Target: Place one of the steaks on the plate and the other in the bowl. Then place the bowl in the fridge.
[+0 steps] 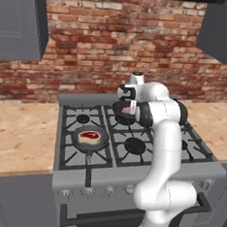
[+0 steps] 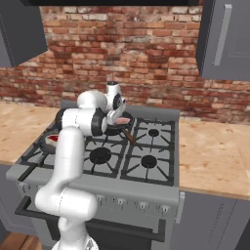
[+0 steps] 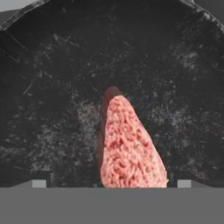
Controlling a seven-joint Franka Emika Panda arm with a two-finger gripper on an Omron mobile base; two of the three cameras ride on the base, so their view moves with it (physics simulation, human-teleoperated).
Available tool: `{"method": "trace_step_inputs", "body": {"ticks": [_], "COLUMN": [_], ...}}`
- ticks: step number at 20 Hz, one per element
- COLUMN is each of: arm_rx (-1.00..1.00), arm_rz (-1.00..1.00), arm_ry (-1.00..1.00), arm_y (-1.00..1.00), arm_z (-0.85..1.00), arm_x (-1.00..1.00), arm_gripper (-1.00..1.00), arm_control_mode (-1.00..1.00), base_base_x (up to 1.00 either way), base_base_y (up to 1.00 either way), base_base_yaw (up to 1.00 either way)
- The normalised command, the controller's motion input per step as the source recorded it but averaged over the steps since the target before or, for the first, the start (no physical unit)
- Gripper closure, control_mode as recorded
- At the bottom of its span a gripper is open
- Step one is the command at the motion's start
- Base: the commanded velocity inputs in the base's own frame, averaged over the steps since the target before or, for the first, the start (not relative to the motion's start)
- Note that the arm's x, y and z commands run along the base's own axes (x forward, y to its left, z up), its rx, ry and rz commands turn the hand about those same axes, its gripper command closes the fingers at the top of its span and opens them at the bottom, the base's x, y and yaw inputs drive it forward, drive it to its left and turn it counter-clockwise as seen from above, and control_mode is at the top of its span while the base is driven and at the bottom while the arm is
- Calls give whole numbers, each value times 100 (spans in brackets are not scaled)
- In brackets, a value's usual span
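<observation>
A paler pink steak [image 3: 131,148] lies in the dark back pan [image 3: 57,87] on the stove. My gripper [image 3: 111,183] hangs low over it, open, with one fingertip [image 3: 39,183] on each side of the meat. From the base, the gripper [image 1: 126,107] reaches down into that pan [image 1: 121,111], where the pink steak [image 2: 123,120] shows beside the hand. The bright red steak [image 1: 90,136] with a white fat rim rests in the front left pan [image 1: 91,141]; the arm partly hides this steak [image 2: 52,138] in the right base view. Bowl, plate and fridge are out of view.
The grey stove [image 1: 129,177] has bare burners at front right [image 1: 134,146] and on its right side [image 2: 149,161]. Wooden counters [image 1: 16,136] run off to both sides. A brick wall stands behind, and dark cabinets [image 2: 224,39] hang above.
</observation>
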Motion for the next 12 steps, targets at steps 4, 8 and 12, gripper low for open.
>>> {"method": "trace_step_inputs", "body": {"ticks": [4,8,12], "arm_rx": [0,0,0], "arm_rz": [5,4,3], "arm_ry": [0,1,5], "arm_y": [0,0,0], "arm_z": [-12,-28,-32], "arm_x": [23,26,32], "arm_gripper": [-100,-100,-100], "arm_control_mode": [-100,-100,-100], "base_base_x": [0,0,0], "base_base_y": [0,0,0], "base_base_yaw": [0,0,0]}}
